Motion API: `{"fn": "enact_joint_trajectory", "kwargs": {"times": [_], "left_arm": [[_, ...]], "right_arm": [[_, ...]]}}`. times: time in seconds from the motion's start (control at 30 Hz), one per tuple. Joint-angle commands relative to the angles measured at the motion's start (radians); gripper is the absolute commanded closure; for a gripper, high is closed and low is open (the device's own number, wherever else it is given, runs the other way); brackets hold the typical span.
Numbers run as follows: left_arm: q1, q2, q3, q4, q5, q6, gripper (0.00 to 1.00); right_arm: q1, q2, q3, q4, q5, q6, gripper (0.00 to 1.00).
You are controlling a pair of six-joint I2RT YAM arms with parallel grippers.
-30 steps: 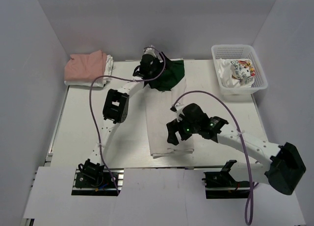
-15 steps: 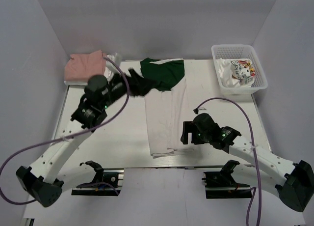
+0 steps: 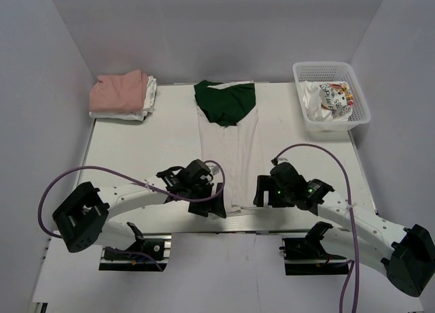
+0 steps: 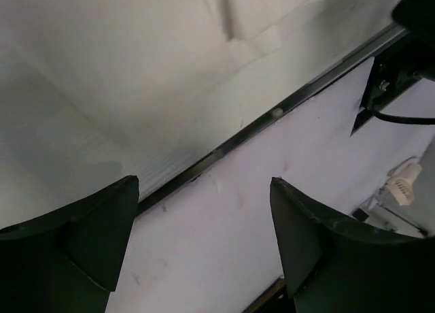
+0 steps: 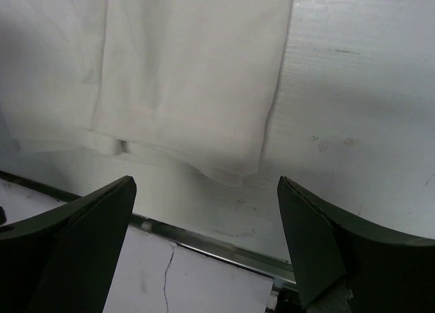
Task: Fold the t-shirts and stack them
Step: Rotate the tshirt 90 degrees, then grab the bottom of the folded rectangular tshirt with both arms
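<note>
From my seat the large white t-shirt (image 3: 231, 160) is my marker: it lies flat on the table (image 3: 149, 150) as a long narrow strip, its dark green sleeves (image 3: 225, 102) folded across the far end and its hem towards the arm bases. The left gripper (image 3: 216, 205) sits low at the hem's left corner; I cannot tell from above whether it touches the cloth. Its wrist view shows the left gripper (image 4: 204, 238) with its fingers (image 4: 81, 245) spread wide and nothing between them, the shirt's hem (image 4: 245, 44) lying ahead of the tips. The right gripper (image 3: 262, 190) hangs just beside the hem's right corner, and on its own camera the right gripper (image 5: 204, 238) is spread just as wide and holding nothing, the shirt (image 5: 190, 75) flat ahead of it. Well off to the left of the sleeve end, the salmon-pink t-shirt (image 3: 119, 92) rests folded on top of the plain white t-shirt (image 3: 151, 90). Well off to the right of that end stands a white basket (image 3: 326, 66) holding a crumpled printed cloth (image 3: 333, 99).
</note>
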Motion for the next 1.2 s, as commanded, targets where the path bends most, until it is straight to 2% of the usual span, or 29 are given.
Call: {"fn": "enact_joint_trajectory", "kwargs": {"times": [0.0,0.07,0.13,0.2,0.47,0.6,0.63,0.67,0.7,0.73,0.77,0.8,0.83,0.87,0.9,1.03,1.07,1.17], "left_arm": [[-0.024,0.038,0.075,-0.035,-0.067,0.03,0.14],[-0.034,0.085,0.097,-0.076,-0.11,0.044,0.26],[-0.035,0.105,0.118,-0.109,-0.148,0.053,0.32],[-0.044,0.127,0.135,-0.182,-0.234,0.054,0.32],[-0.074,0.19,0.144,-0.183,-0.243,0.067,0.35],[-0.085,0.239,0.132,-0.114,-0.234,0.067,0.48],[-0.085,0.239,0.132,-0.101,-0.234,0.067,0.55],[-0.085,0.251,0.132,-0.101,-0.243,0.067,0.63],[-0.085,0.251,0.132,-0.101,-0.252,0.057,0.7],[-0.085,0.251,0.132,-0.101,-0.268,0.057,0.85],[-0.085,0.251,0.143,-0.101,-0.28,0.057,0.93],[-0.085,0.251,0.143,-0.101,-0.304,0.057,1.0],[-0.085,0.251,0.173,-0.113,-0.317,0.057,1.0],[-0.085,0.251,0.187,-0.123,-0.329,0.057,1.0],[-0.085,0.242,0.212,-0.132,-0.355,0.057,1.0],[-0.074,0.187,0.247,-0.152,-0.398,0.057,1.0],[-0.065,0.162,0.247,-0.152,-0.444,0.057,1.0],[-0.047,0.165,0.304,-0.143,-0.562,0.047,1.0]], "right_arm": [[-0.01,0.021,-0.02,0.014,-0.05,0.005,0.1],[-0.013,0.019,-0.031,0.011,-0.055,0.001,0.1],[-0.019,0.018,-0.037,0.008,-0.058,-0.001,0.1],[-0.024,0.019,-0.048,0.013,-0.067,-0.005,0.1],[-0.048,0.105,-0.071,0.071,-0.128,-0.021,0.16],[-0.056,0.162,-0.068,0.082,-0.155,-0.038,0.34],[-0.06,0.168,-0.068,0.079,-0.155,-0.041,0.38],[-0.061,0.177,-0.069,0.08,-0.155,-0.045,0.51],[-0.064,0.177,-0.066,0.089,-0.156,-0.045,0.56],[-0.065,0.177,-0.071,0.092,-0.156,-0.047,0.6],[-0.065,0.177,-0.071,0.1,-0.156,-0.056,0.68],[-0.067,0.177,-0.074,0.12,-0.152,-0.058,0.71],[-0.065,0.176,-0.071,0.122,-0.148,-0.064,0.74],[-0.067,0.183,-0.058,0.128,-0.124,-0.083,0.84],[-0.068,0.18,-0.049,0.141,-0.116,-0.097,0.98],[-0.071,0.188,0.006,0.177,-0.041,-0.119,1.0],[-0.07,0.191,0.036,0.168,0.042,-0.127,1.0],[-0.077,0.244,0.13,0.172,0.132,-0.145,1.0]]}}
